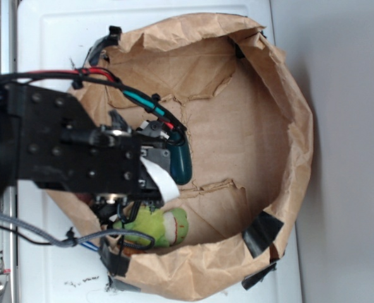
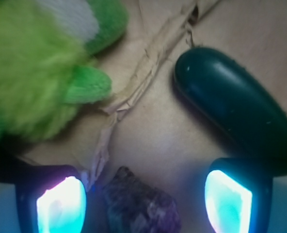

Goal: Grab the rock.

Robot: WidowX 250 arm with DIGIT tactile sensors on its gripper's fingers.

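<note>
A: Gripper point(image 2: 143, 201) open, fingers at 7 and 5 o'clock in the wrist view, rock point(image 2: 141, 204) between them, untouched. Probably lined up to close on it.

B: Counted: one rock, one dark green capsule point(image 2: 231, 109) at 2 o'clock, one lime plush toy point(image 2: 37, 73) at 10 o'clock, all inside the brown paper liner point(image 1: 237, 126).

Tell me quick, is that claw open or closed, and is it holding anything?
Gripper: open, holding nothing. The rock sits between its two fingers, not yet squeezed.
</note>
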